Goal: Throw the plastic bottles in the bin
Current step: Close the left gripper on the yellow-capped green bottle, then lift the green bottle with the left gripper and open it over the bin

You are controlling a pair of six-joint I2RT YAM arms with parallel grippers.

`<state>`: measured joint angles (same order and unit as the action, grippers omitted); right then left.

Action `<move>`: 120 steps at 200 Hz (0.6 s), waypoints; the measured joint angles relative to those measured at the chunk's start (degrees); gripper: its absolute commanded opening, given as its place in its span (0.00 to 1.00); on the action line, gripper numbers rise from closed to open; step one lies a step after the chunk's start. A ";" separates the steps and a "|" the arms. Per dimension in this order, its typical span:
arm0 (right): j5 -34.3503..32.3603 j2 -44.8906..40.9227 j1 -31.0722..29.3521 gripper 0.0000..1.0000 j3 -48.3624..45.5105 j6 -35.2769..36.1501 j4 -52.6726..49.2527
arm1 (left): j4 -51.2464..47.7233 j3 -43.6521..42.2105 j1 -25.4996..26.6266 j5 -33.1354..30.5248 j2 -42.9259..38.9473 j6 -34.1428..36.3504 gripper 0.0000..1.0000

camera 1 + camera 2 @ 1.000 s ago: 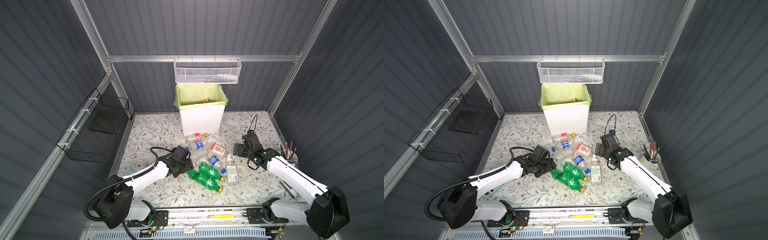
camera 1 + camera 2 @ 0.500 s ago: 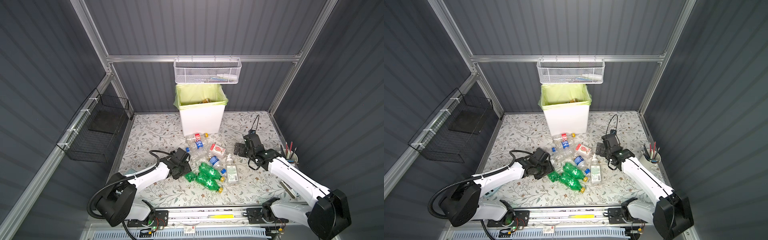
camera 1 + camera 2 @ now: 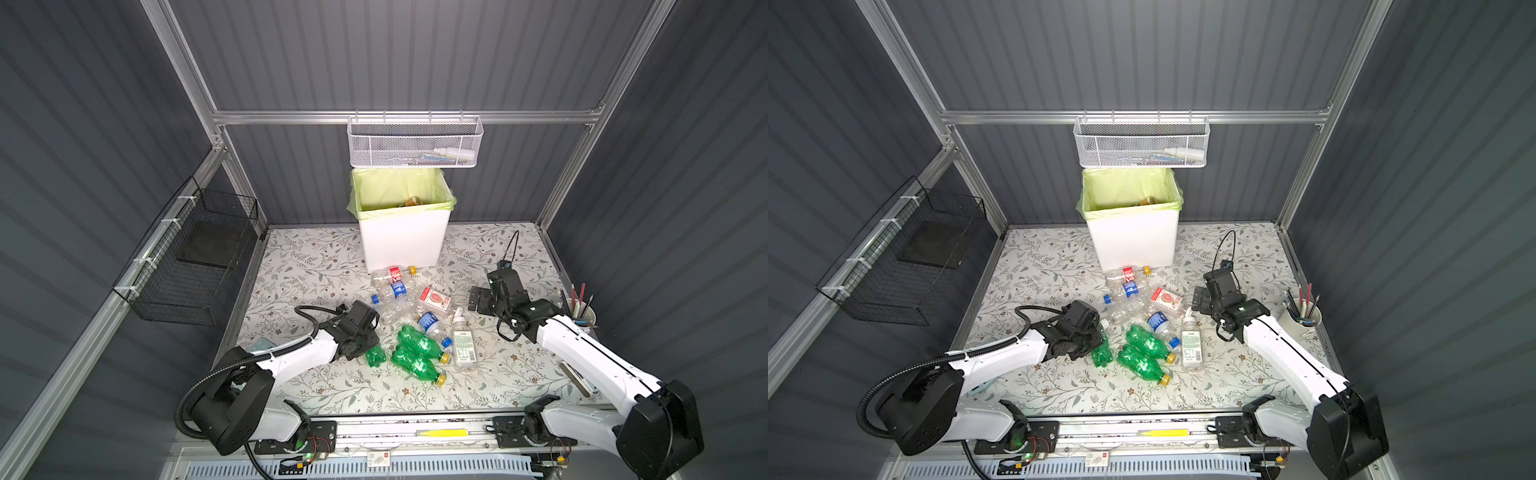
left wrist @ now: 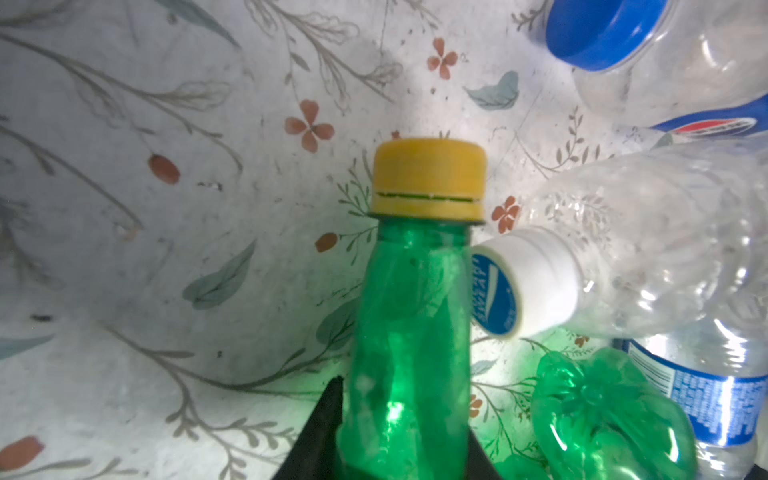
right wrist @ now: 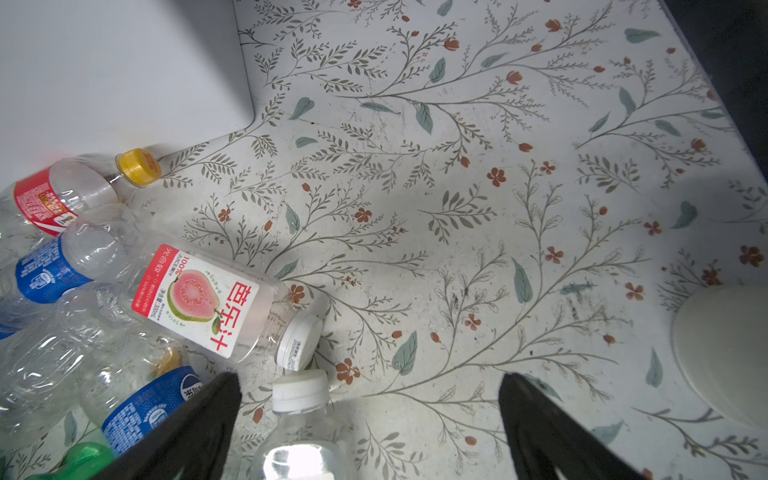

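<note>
In both top views my left gripper (image 3: 365, 348) sits low at the near-left edge of the heap of plastic bottles (image 3: 395, 309), jaws clamped on a green bottle (image 3: 376, 356) down at the flowered table (image 3: 307, 266); whether it rests there or hangs just clear I cannot tell. The bin (image 3: 403, 245) stands at the back, well apart from it, with something amber showing inside. My right gripper (image 3: 478, 299) hovers to the right of the heap, jaws spread wide, holding nothing. From my left wrist, the jaws close on that bottle's body below the shoulder — its yellow cap (image 4: 428, 178) points away from me, and a clear bottle's white cap (image 4: 540, 282) lies just beside its neck. From my right wrist, the open jaws frame bare table and a clear white-capped bottle (image 5: 301, 419); a guava-label bottle (image 5: 199, 299) lies near the bin's wall. I judge these empties very light, thin-walled and slick — they dent and can squirt out of a pinch, so the stiffer shoulder near the neck looks the best hold, and a slow lift should clear the neighbours.
</note>
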<state>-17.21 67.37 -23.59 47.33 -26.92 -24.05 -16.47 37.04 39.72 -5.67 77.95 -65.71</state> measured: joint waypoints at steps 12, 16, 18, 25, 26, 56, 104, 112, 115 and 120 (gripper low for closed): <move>0.02 0.00 0.00 0.99 0.00 0.00 0.02 | -0.35 -0.31 0.00 -0.81 -1.64 -0.37 0.28; 0.02 0.00 0.00 0.99 0.00 0.00 0.02 | -0.46 -0.33 0.00 -1.20 -2.36 -0.39 0.28; 0.02 0.00 0.00 0.99 0.00 0.00 0.02 | -0.48 -0.33 0.00 -1.31 -2.56 -0.42 0.28; 0.02 0.02 0.00 0.99 0.00 0.02 0.02 | -0.70 -0.33 0.00 -2.12 -3.93 -0.48 0.28; 0.02 0.02 0.00 0.99 0.00 0.02 0.02 | -0.72 -0.31 0.00 -2.16 -4.07 -0.50 0.28; 0.02 0.09 0.00 0.99 0.02 0.55 0.04 | -5.27 2.91 0.00 -7.06 -9.55 2.03 0.28; -0.70 -0.59 1.29 0.99 0.70 4.98 0.81 | -9.25 32.59 -2.14 -18.95 -9.73 24.76 0.31; -0.83 -1.40 1.77 0.99 0.70 5.57 1.25 | -7.34 39.45 -3.45 -19.71 -8.55 29.77 0.31; -0.90 -1.70 1.90 0.99 0.70 5.75 1.31 | -6.40 41.62 -3.87 -19.96 -8.02 31.52 0.31; -0.90 -2.56 2.25 0.99 0.70 6.05 1.66 | -4.87 45.24 -4.52 -20.06 -7.17 34.05 0.31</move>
<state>-18.11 64.82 -21.34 48.03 -20.86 -22.39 -21.34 82.28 35.20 -25.74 70.78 -31.66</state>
